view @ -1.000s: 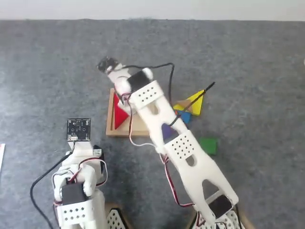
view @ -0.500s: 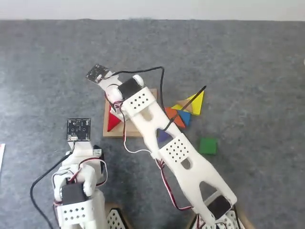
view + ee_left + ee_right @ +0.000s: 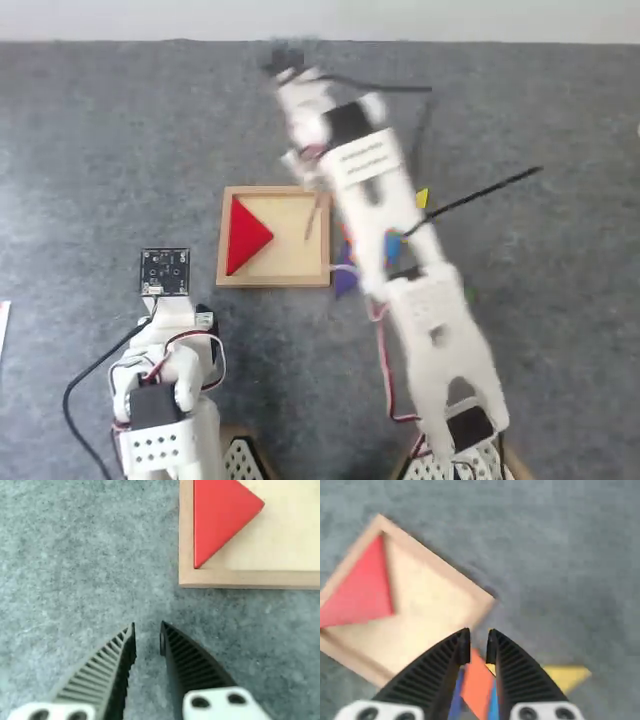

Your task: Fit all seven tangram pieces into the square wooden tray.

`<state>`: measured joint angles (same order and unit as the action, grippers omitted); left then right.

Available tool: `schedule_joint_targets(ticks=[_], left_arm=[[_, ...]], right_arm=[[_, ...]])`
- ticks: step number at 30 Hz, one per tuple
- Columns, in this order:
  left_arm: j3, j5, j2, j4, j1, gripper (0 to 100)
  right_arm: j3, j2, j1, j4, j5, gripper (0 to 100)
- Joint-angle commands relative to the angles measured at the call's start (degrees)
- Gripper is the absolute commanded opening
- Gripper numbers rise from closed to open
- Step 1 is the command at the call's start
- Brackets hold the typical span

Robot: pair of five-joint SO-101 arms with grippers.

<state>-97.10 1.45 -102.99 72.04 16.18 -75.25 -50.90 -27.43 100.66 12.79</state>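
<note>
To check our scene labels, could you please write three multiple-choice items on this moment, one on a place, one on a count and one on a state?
1. Where does the red triangle lie?
A) on the table beside the tray
B) in the wooden tray
C) on top of another piece

2. How many pieces lie in the tray?
A) seven
B) three
C) one

3. What does the left gripper hold?
A) nothing
B) a yellow piece
C) the tray's rim

Answers:
1 B: it lies flat against one wall of the tray.
2 C: the rest of the tray's floor is bare wood.
3 A: its jaws stand slightly apart with nothing between them.
</note>
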Motion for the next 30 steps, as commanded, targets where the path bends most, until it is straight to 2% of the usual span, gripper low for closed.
schedule_joint_targets(ticks=[1, 4, 7, 11, 14, 20, 24, 30], left_arm=[[0.66, 0.00, -1.05, 0.18, -0.26, 8], [0.66, 0.00, -1.05, 0.18, -0.26, 8], [0.66, 0.00, -1.05, 0.18, -0.26, 8], [0.66, 0.00, -1.05, 0.18, -0.26, 8], [0.66, 0.00, -1.05, 0.18, -0.26, 8], [0.66, 0.00, -1.05, 0.18, -0.26, 8], [0.66, 0.00, -1.05, 0.18, -0.26, 8], [0.66, 0.00, -1.05, 0.18, -0.26, 8]], right_arm=[[19.16, 18.33, 4.70, 1.98, 4.66, 7.4], [33.49, 22.64, 7.34, -4.18, -1.23, 8.3], [41.67, 22.20, 8.13, -12.79, -6.24, 16.0], [42.64, 20.97, 8.92, -10.59, -2.37, 28.7], [42.90, 19.21, 11.74, -10.07, 3.16, 30.9], [42.64, 9.80, 15.78, -15.16, 23.12, 29.2], [41.85, 7.43, 15.78, -16.40, 39.38, 29.2], [42.37, 7.08, 15.34, -12.79, 50.46, 29.2]])
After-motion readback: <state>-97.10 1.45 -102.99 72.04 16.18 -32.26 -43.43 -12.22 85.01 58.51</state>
